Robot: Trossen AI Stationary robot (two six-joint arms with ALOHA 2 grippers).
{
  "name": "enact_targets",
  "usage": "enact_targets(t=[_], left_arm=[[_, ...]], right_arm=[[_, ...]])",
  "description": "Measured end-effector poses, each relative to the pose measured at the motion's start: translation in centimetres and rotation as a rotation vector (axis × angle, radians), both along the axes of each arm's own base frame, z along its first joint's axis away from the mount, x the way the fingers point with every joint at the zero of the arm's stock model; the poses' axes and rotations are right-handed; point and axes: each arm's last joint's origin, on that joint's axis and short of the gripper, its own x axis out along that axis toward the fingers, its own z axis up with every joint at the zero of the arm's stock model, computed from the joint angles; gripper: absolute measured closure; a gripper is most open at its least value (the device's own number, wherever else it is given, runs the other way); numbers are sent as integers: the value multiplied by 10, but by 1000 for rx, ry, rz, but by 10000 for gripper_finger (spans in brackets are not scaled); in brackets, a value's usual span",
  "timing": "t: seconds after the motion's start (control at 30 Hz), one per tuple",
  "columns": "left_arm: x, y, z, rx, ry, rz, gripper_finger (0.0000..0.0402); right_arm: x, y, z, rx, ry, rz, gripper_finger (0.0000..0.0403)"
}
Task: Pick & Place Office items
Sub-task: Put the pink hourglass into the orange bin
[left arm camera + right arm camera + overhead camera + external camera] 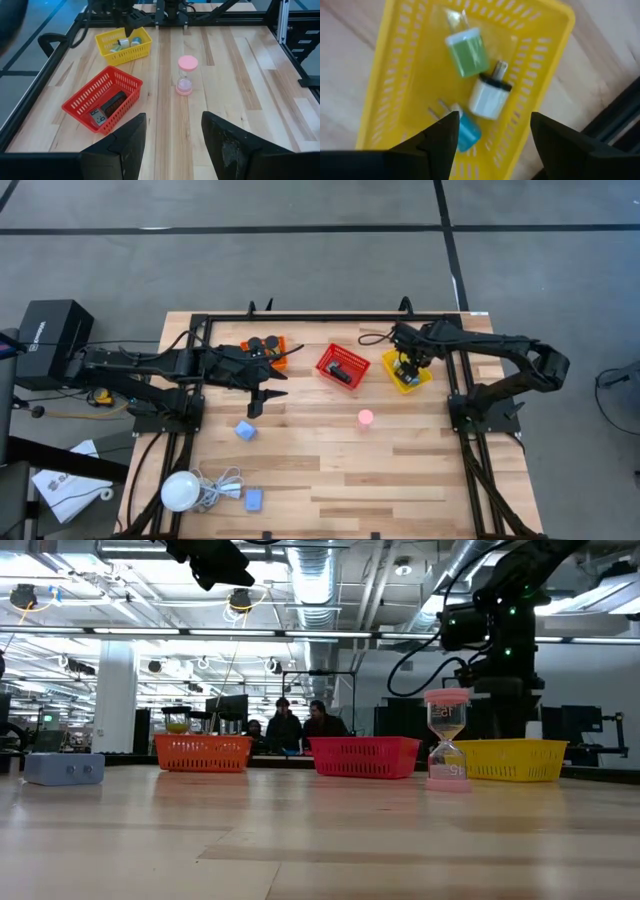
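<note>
3 plug adapters [479, 80], green, white, blue

A pale wooden table [400, 470] with light and darker plank stripes carries three mesh baskets: an orange basket [272, 346], a red basket [343, 366] and a yellow basket [407, 372]. In the yellow basket lie a green plug adapter [466, 51], a white plug adapter [488, 97] with a black band, and a blue plug adapter [466, 133]. A pink hourglass [366, 418] stands on the wood. Two light-blue blocks [246, 430] and a white bulb [181, 491] with white cable sit nearby. Both arms are black.
</note>
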Motion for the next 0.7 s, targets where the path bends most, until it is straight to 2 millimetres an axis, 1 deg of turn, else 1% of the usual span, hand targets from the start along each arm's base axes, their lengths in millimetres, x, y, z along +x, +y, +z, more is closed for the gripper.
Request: enact_targets(t=[0.17, 0.27, 0.4, 0.53, 0.7], left_arm=[[0, 0, 0, 2, 0, 3, 216], [0, 0, 0, 2, 0, 3, 216], [0, 0, 0, 2, -1, 3, 216], [0, 0, 0, 1, -2, 3, 216], [0, 0, 0, 1, -2, 2, 216]], right_arm=[[2, 7, 13, 28, 42, -10, 168], [7, 10, 24, 18, 19, -22, 168], [18, 19, 41, -13, -46, 29, 168], [26, 36, 57, -19, -119, 94, 168], [30, 65, 78, 9, -233, 200, 168]])
